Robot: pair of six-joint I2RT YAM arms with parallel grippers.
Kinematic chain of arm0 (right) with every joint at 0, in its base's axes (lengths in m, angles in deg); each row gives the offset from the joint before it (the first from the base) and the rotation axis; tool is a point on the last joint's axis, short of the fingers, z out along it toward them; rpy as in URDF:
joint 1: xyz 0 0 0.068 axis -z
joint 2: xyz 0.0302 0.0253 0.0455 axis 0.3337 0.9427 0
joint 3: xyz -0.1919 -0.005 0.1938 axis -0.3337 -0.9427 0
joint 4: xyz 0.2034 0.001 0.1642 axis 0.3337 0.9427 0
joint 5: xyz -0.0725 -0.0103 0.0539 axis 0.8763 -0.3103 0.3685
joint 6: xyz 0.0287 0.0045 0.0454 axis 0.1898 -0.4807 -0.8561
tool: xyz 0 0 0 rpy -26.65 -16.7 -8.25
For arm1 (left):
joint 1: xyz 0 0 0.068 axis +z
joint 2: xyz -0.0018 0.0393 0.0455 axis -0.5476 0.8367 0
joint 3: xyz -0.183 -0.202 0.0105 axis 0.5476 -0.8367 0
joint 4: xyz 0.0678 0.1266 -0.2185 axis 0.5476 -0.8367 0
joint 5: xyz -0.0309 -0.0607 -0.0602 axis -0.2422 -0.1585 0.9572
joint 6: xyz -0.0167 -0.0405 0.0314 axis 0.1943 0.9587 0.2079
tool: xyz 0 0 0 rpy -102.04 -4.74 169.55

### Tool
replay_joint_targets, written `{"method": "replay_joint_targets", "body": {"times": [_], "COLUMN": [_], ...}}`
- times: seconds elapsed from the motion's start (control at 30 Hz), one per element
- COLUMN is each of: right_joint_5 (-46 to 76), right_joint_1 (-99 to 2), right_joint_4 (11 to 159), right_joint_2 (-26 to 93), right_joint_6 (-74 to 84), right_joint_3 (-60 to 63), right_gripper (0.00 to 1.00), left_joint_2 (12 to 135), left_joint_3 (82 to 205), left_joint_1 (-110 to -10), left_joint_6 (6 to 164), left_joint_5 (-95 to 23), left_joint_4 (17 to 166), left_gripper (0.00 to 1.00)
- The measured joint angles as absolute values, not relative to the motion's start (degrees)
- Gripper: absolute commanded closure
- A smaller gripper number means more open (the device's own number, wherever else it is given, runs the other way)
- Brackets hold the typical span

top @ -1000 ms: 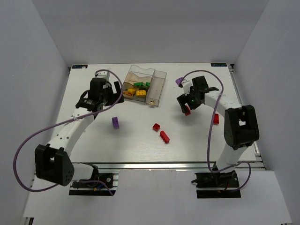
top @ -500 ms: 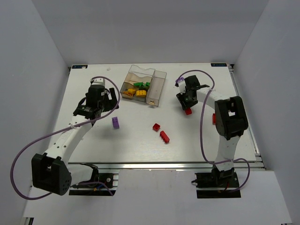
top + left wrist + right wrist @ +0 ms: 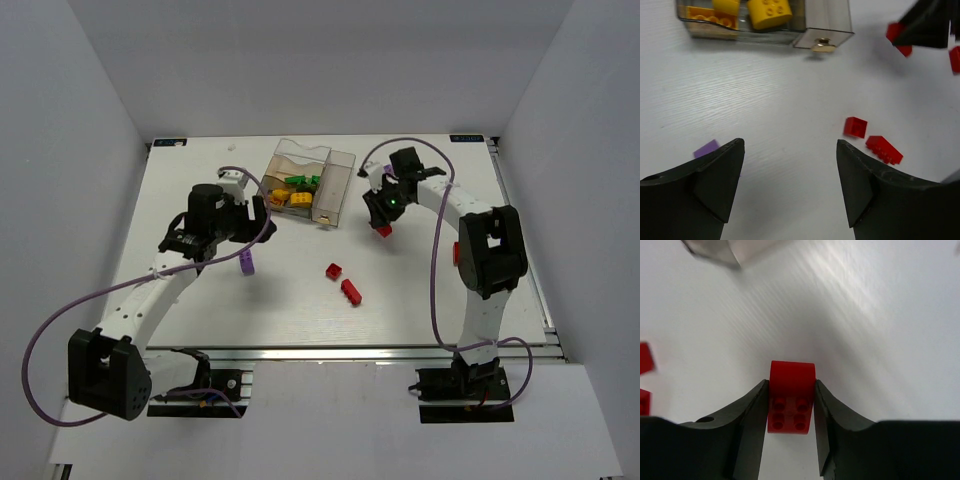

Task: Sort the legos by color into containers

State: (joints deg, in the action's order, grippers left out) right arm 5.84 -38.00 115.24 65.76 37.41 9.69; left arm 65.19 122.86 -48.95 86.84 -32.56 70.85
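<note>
The clear brownish box (image 3: 340,185) stands at the back middle with yellow (image 3: 299,198) and green (image 3: 297,181) bricks inside. My right gripper (image 3: 381,222) is just right of the box, shut on a red brick (image 3: 791,395) and holding it above the table. My left gripper (image 3: 256,218) is open and empty, left of the box and above a purple brick (image 3: 246,262). In the left wrist view the purple brick (image 3: 706,148) lies by the left finger. Two red bricks (image 3: 333,270) (image 3: 351,291) lie in the middle. Another red brick (image 3: 461,253) sits by the right arm.
White walls close the table on three sides. The box (image 3: 822,30) and its yellow bricks (image 3: 769,11) fill the top of the left wrist view. The right wrist view shows a box corner (image 3: 715,252) at top left. Purple cables loop off both arms.
My right gripper has carried the red brick left, toward the box. My left gripper has moved right and nearer, over the purple brick.
</note>
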Motion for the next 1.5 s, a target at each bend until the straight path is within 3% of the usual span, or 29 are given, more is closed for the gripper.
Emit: {"method": "replay_joint_targets", "body": {"times": [0.17, 0.33, 0.7, 0.8, 1.1, 1.27, 1.37, 1.43, 1.5], "right_joint_5": [1.97, 3.92, 19.22, 20.51, 19.50, 17.62, 16.46, 15.50, 14.47], "right_joint_1": [-41.43, -43.90, -45.15, -45.25, -45.45, -45.45, -45.36, -45.19, -44.93], "right_joint_4": [115.94, 109.82, 102.17, 100.58, 99.59, 99.46, 97.78, 97.19, 96.12], "right_joint_2": [68.40, 74.78, 79.63, 79.87, 83.50, 84.03, 83.52, 81.45, 77.82], "right_joint_6": [34.81, 21.24, -3.85, -5.93, -8.48, -8.86, -8.70, -8.05, -6.50], "right_joint_3": [25.67, 39.73, 35.70, 35.79, 38.85, 38.85, 38.06, 35.29, 30.48], "right_gripper": [1.00, 1.00, 1.00, 0.92, 0.42, 0.36, 0.42, 0.65, 1.00], "left_joint_2": [67.55, 67.53, 67.84, 67.68, 69.37, 72.97, 74.50, 76.41, 78.98], "left_joint_3": [122.86, 122.84, 118.29, 116.06, 115.58, 115.58, 115.71, 116.81, 118.84], "left_joint_1": [-49.02, -49.21, -49.56, -49.78, -53.89, -58.15, -60.60, -62.29, -64.03], "left_joint_6": [85.09, 84.41, 94.27, 99.29, 106.88, 109.52, 111.18, 112.58, 113.30], "left_joint_5": [-23.75, -20.73, -13.83, -11.99, -12.67, -15.53, -17.63, -19.51, -21.80], "left_joint_4": [71.88, 72.84, 80.29, 83.14, 81.69, 78.96, 77.56, 76.18, 74.52], "left_gripper": [0.16, 0.11, 0.02, 0.02, 0.02, 0.02, 0.05, 0.13, 0.24]}}
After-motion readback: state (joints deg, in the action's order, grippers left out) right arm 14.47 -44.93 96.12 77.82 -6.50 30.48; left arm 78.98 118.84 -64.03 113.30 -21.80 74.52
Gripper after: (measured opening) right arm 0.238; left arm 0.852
